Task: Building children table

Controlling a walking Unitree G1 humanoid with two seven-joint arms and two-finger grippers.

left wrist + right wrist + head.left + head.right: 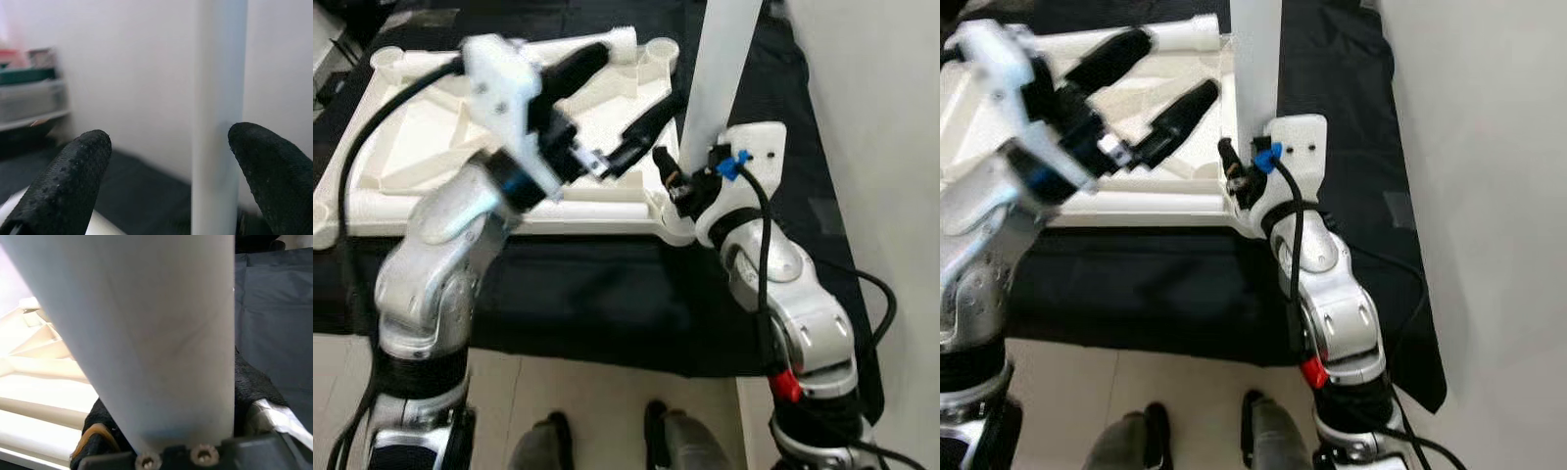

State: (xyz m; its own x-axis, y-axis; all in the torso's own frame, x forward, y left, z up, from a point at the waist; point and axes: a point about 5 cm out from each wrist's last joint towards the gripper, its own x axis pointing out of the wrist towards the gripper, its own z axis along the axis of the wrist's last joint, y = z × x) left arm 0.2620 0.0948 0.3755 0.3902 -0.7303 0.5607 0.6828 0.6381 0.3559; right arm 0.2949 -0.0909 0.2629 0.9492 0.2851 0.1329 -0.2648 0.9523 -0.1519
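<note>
The white plastic table top (431, 147) lies upside down on a black cloth, ribs and corner sockets facing up. A white table leg (720, 59) stands upright at its near right corner. My right gripper (690, 184) is shut on the base of the leg (161, 333), with black pads (254, 382) pressed on both sides. My left gripper (638, 76) hovers over the table top just left of the leg, open, its fingers (73, 171) pointing at the leg (220, 98) with nothing between them.
The black cloth (607, 294) covers the work table beneath the table top and reaches a pale wall (881, 117) on the right. Empty leg sockets (661, 49) stand at the far corners. Two dark feet (548, 441) show on the tiled floor below.
</note>
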